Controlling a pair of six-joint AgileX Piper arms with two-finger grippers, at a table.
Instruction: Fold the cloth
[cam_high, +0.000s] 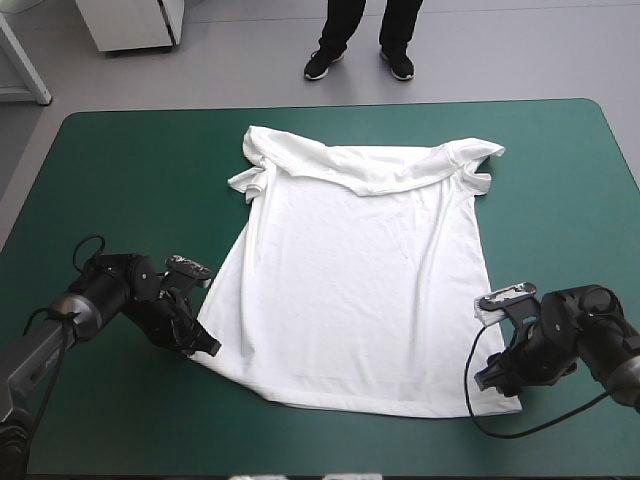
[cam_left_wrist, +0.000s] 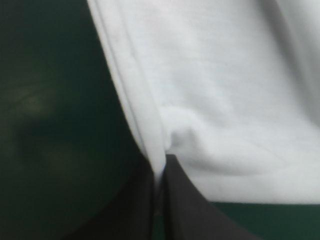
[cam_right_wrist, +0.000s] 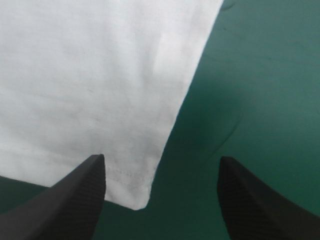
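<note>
The white T-shirt (cam_high: 360, 280) lies spread flat in the middle of the teal-green table, collar at the far side, hem toward the near edge. My left gripper (cam_high: 203, 345) sits low at the hem's near left corner. In the left wrist view my left gripper (cam_left_wrist: 161, 172) is shut on the T-shirt (cam_left_wrist: 225, 90), with a fold of hem pinched between the black fingers (cam_left_wrist: 187, 210). My right gripper (cam_high: 497, 378) is at the hem's near right corner. It stands open (cam_right_wrist: 161, 167), and the T-shirt's corner (cam_right_wrist: 135, 195) lies between the fingers (cam_right_wrist: 75, 200), nearer one of them.
The table's near edge (cam_high: 330, 472) runs close behind both grippers. Bare teal-green cover (cam_high: 130, 170) stretches to the left and right of the shirt. The sleeves (cam_high: 255, 180) are bunched at the far corners.
</note>
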